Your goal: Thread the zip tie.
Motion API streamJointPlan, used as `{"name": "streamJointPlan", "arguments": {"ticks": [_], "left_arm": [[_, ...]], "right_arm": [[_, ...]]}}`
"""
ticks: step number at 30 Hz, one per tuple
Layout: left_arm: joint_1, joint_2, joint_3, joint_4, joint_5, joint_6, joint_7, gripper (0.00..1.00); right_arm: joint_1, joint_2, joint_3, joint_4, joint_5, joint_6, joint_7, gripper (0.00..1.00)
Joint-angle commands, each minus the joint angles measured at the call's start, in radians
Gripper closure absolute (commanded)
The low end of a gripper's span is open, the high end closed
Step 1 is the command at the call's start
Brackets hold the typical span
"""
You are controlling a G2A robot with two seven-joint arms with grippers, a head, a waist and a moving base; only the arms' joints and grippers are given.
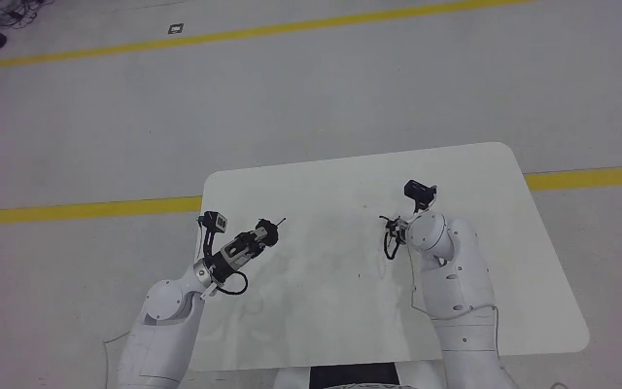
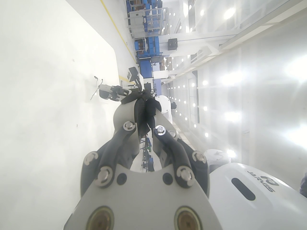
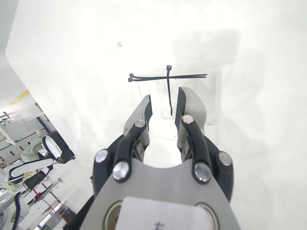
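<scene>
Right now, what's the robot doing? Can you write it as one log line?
right gripper: open, above three loose zip ties | left gripper: shut, away from them | threading: not started

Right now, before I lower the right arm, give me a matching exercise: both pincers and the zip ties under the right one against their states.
Things:
1. right pincer
2. left pincer
3. single zip tie
4. pair of zip ties

States:
A. lying side by side, heads at the same end
B. fingers closed together
C. fingers apart, over the zip ties
D. laid across the other two

Pairs: 1-C, 2-B, 3-D, 4-A
</scene>
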Motion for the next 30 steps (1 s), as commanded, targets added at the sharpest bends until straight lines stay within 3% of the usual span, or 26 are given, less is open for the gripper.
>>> {"name": "streamJointPlan", "arguments": {"ticks": [1,18,30], "left_arm": [[0.0,0.0,0.0,0.0,0.0,0.0,0.0,1.0],[0.0,0.0,0.0,0.0,0.0,0.0,0.0,1.0],[0.0,0.0,0.0,0.0,0.0,0.0,0.0,1.0]], "right_arm": [[0.001,0.0,0.0,0.007,-0.003,0.0,-0.004,0.8],[0.014,-0.002,0.001,0.063,-0.014,0.0,-0.031,0.79],[0.014,-0.002,-0.001,0.063,-0.016,0.0,-0.036,0.91]]}}
